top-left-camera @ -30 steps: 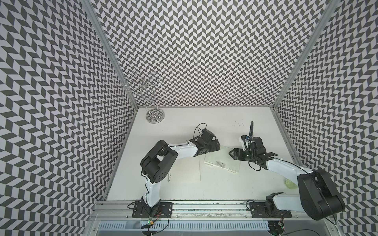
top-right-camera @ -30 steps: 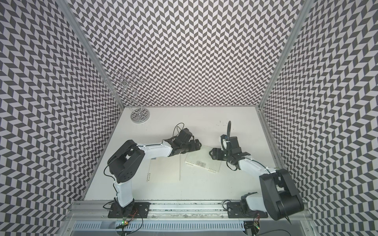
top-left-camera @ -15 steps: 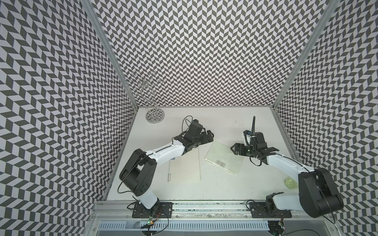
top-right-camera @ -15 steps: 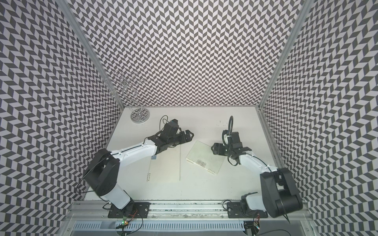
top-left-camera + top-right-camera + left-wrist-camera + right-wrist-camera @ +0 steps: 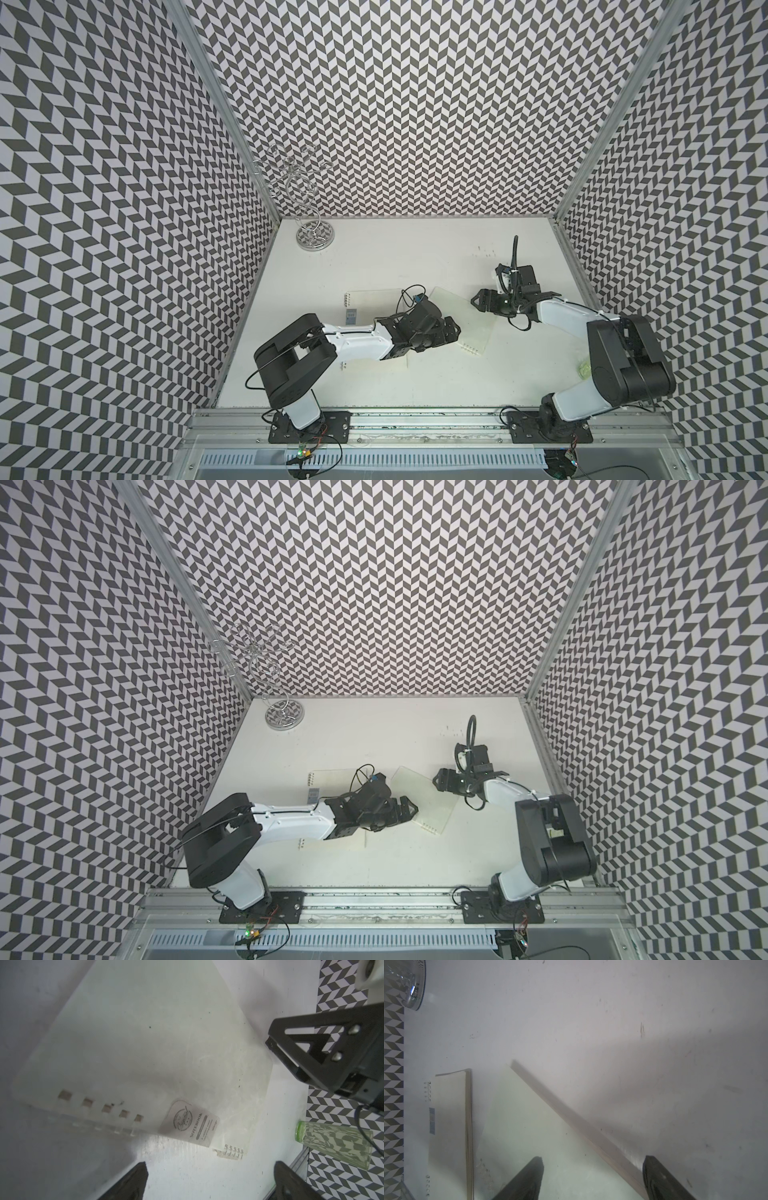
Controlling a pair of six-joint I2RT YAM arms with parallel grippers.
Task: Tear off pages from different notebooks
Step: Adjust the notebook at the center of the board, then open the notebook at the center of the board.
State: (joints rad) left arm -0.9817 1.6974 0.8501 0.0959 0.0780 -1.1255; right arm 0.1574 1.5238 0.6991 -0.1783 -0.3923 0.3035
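The smaller greenish notebook (image 5: pixel 465 309) (image 5: pixel 426 791) lies shut and askew at mid-table, with its wire rings (image 5: pixel 233 1150) toward the near side. My left gripper (image 5: pixel 451 332) (image 5: pixel 209 1180) hovers open at its near left corner and holds nothing. My right gripper (image 5: pixel 478 299) (image 5: pixel 591 1178) stands open over the far right edge of that notebook (image 5: pixel 539 1136). The larger notebook (image 5: pixel 370 297) (image 5: pixel 450 1126) with its blue label (image 5: pixel 351 316) lies to the left, partly under the left arm. Its near end, mostly hidden by that arm, shows its punched holes (image 5: pixel 344 365).
A wire jewellery stand (image 5: pixel 314 239) stands in the far left corner. A green-tinted glass (image 5: pixel 585 370) (image 5: pixel 332 1142) lies on its side near the right wall, beside the right arm. Patterned walls close off three sides.
My left arm swung back and then forward, and its gripper now sits nearer, at the greenish notebook's near corner. That notebook shifted slightly. The right gripper has barely moved in the last half second.
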